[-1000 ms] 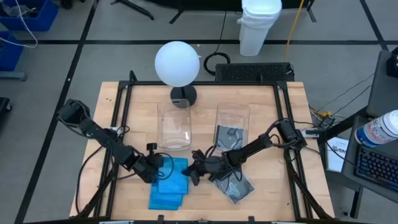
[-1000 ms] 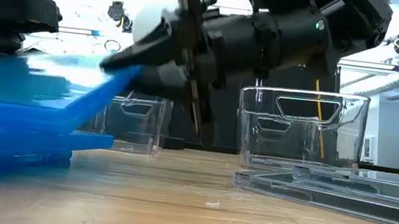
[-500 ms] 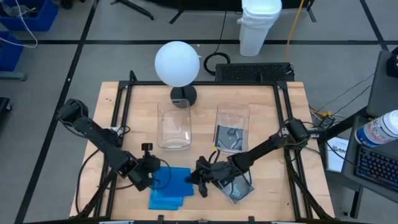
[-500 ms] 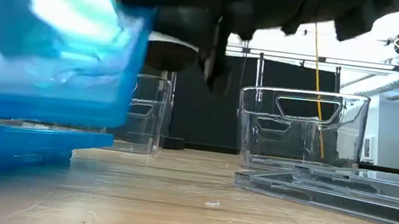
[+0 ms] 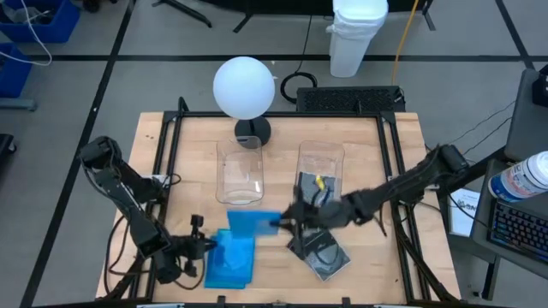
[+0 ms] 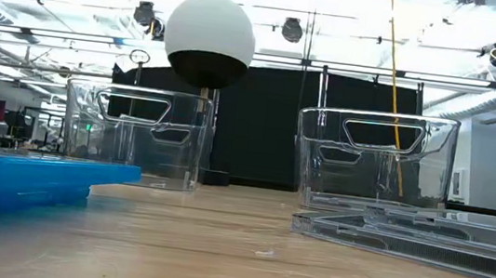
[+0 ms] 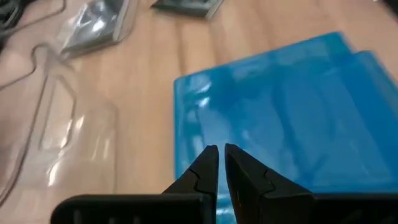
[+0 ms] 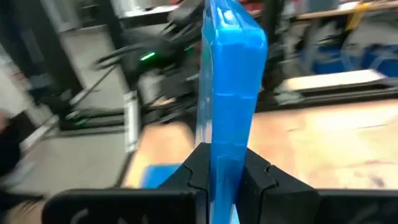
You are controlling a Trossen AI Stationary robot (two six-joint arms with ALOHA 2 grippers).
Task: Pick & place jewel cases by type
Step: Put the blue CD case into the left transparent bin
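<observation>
The right gripper [image 5: 281, 224] holds a bright translucent blue jewel case [image 5: 253, 222] up off the wooden bench [image 5: 360, 145], jaws clamped on its edge, just near of the left clear plastic tub [image 5: 241, 175]. Below it, a stack of blue cases [image 5: 231, 261] lies on the near left of the bench. The left gripper [image 7: 221, 152] hangs at that stack's left edge, jaws nearly closed on nothing. A clear case with a black spine [image 5: 321, 252] lies flat near the right clear plastic tub [image 5: 320, 174], which has a grey case inside. A white globe lamp [image 5: 244, 87] stands at the far side.
</observation>
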